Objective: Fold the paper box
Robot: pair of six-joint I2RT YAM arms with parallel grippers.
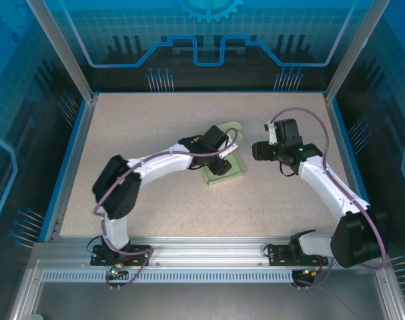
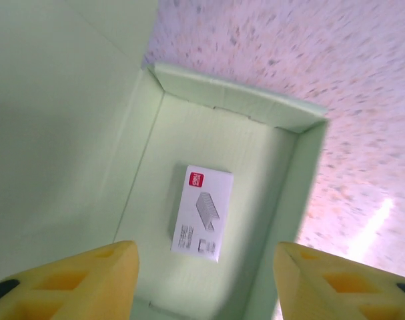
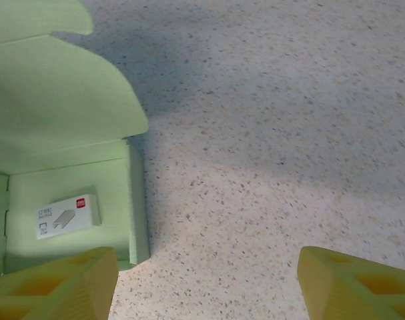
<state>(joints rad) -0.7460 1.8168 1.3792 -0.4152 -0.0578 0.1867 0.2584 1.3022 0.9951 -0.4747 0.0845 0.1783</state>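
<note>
While my left end effector (image 2: 203,283) gapes empty above the paper box (image 2: 237,101), descending off-centre could crush a wall; my right end effector (image 3: 205,283) gapes empty too.

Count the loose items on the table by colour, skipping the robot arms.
Mint green: 1, the paper box
White: 1, the small printed tag lying inside it
Total: 2

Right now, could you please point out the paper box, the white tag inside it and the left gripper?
paper box (image 2: 235,100): left wrist view, far wall.
white tag (image 2: 202,213): left wrist view, middle of face.
left gripper (image 2: 205,270): left wrist view, midway between fingertips.
</note>
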